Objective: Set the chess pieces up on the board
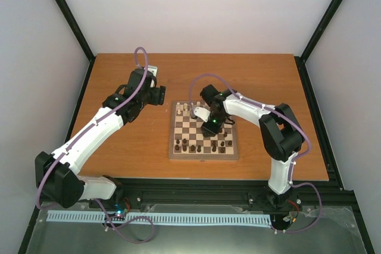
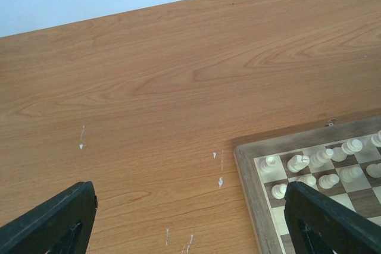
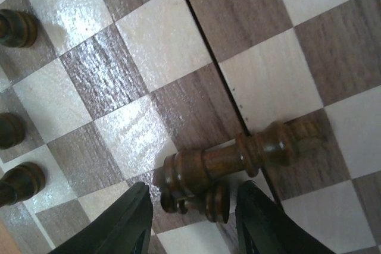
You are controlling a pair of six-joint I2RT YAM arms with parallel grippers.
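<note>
Shows the board [image 1: 202,157] lying mid-table, carrying cream pieces [image 1: 186,109] along its far edge at the left and dark pieces [image 1: 199,145] upright in its near rows. Finds the right gripper [image 3: 193,197] low over the board's right half, jaws apart on either side of a small dark piece [image 3: 199,203] lying flat; cannot tell whether they touch it. Has a taller dark piece [image 3: 232,157] toppled just beside it, across dark and light squares. Places the left gripper [image 2: 190,188] above bare table [image 2: 178,75] off the board's far left corner, fingers [image 2: 53,221] spread wide, holding nothing.
</note>
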